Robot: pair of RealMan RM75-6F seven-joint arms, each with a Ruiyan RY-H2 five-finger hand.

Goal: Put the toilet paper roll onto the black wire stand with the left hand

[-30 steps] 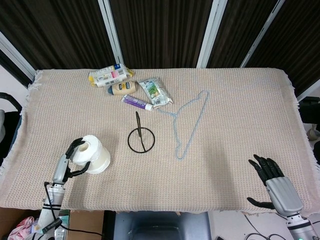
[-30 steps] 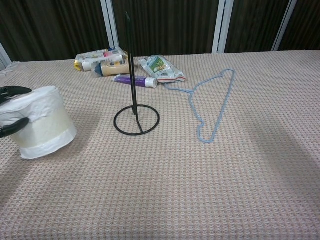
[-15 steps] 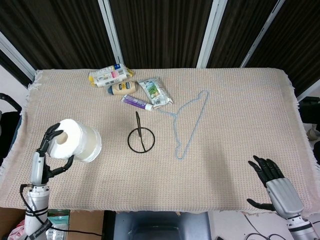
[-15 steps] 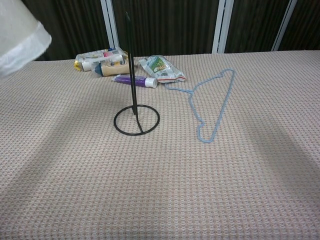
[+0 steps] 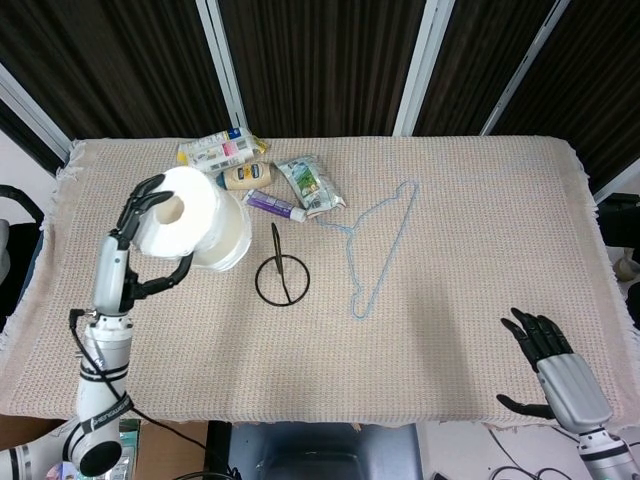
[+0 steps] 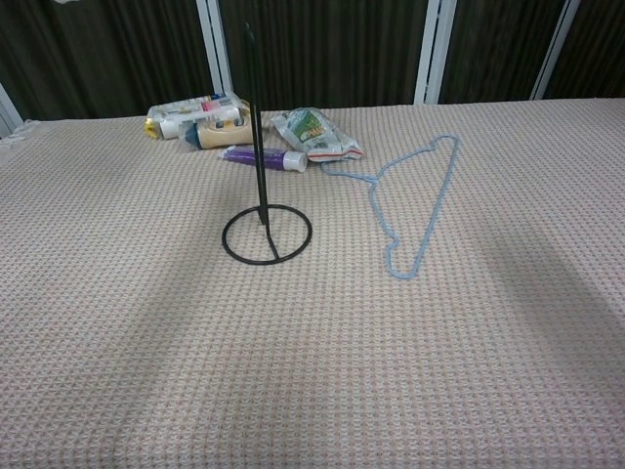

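My left hand (image 5: pixel 140 235) holds the white toilet paper roll (image 5: pixel 200 220) up in the air, left of the black wire stand (image 5: pixel 281 272). The roll's core hole faces up and left in the head view. The stand has a ring base (image 6: pixel 267 235) and an upright rod (image 6: pixel 256 117), bare, near the table's middle. In the chest view neither the roll nor the left hand shows. My right hand (image 5: pixel 548 358) hovers open at the front right corner of the table, fingers spread.
A blue wire hanger (image 5: pixel 375 245) lies right of the stand. Behind the stand lie a purple tube (image 5: pixel 272 205), a green pouch (image 5: pixel 311 184), a small bottle (image 5: pixel 245 176) and a yellow-white packet (image 5: pixel 216 151). A beige woven cloth (image 5: pixel 460 290) covers the table.
My left hand has lifted the roll off the table and carried it up and right, toward the stand. It has left the chest view. The right hand stays put.
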